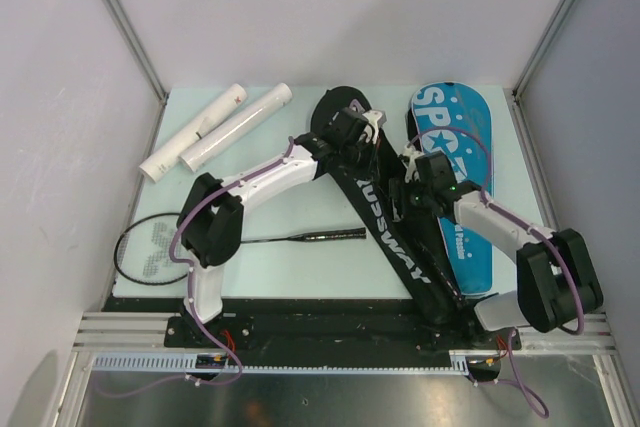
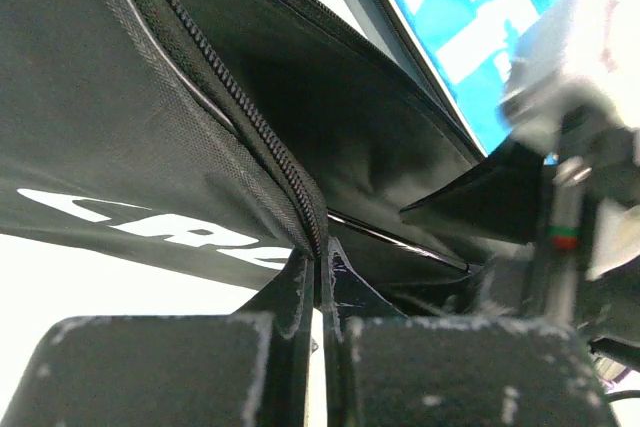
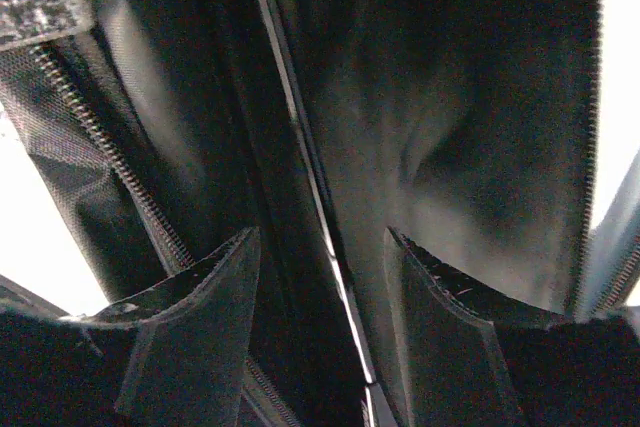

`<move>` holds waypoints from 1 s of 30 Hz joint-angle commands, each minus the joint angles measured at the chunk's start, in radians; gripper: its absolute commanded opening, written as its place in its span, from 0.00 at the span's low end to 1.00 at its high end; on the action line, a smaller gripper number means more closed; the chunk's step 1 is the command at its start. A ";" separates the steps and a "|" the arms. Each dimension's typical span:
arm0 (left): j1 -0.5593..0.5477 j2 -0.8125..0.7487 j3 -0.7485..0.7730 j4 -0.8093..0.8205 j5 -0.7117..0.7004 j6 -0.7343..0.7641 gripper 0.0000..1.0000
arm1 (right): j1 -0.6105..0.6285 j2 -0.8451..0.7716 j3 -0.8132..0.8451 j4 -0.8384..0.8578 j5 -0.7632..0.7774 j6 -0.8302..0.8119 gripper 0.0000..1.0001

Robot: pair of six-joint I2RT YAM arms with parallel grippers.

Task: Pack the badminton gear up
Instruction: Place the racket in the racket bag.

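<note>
left gripper [image 2: 318, 265] pinching bag [image 2: 130, 127] zipper edge | right gripper [image 3: 320, 239] fingers apart inside bag | thin shaft [image 3: 298, 132] there, ends hidden

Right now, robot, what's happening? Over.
Left gripper shut on zipper edge. Right gripper open inside bag. One racket, two tubes outside. Left arm's elbow over racket.

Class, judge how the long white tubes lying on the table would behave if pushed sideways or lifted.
The white tubes are round and lie flat on the table, so a sideways push would probably roll them. Their smooth, straight walls suggest they stay stiff when lifted, yet might slip in narrow jaws.
</note>
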 commanded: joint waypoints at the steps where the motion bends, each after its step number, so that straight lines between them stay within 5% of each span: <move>1: 0.000 -0.075 -0.003 0.055 0.048 0.017 0.00 | 0.038 0.054 0.002 0.090 0.000 -0.042 0.58; 4: 0.000 -0.076 -0.010 0.063 0.057 0.011 0.00 | 0.039 0.093 0.003 0.178 -0.035 -0.049 0.56; 6: 0.000 -0.078 -0.018 0.069 0.057 0.007 0.00 | 0.068 0.094 0.002 0.218 -0.023 -0.065 0.43; 7: 0.000 -0.080 -0.021 0.072 0.057 0.005 0.00 | 0.076 0.088 0.002 0.253 -0.003 -0.065 0.36; 9: 0.000 -0.078 -0.030 0.083 0.055 -0.001 0.00 | 0.090 0.061 0.002 0.284 0.052 -0.056 0.01; 16: -0.002 -0.063 -0.055 0.113 0.094 -0.036 0.00 | 0.133 -0.096 0.039 0.322 0.362 0.036 0.00; 26: 0.018 -0.099 -0.075 0.124 0.164 -0.064 0.00 | 0.243 0.074 0.045 0.568 0.635 -0.097 0.00; 30: 0.066 -0.109 -0.102 0.123 0.176 -0.047 0.00 | 0.262 0.057 0.089 0.447 0.667 -0.109 0.00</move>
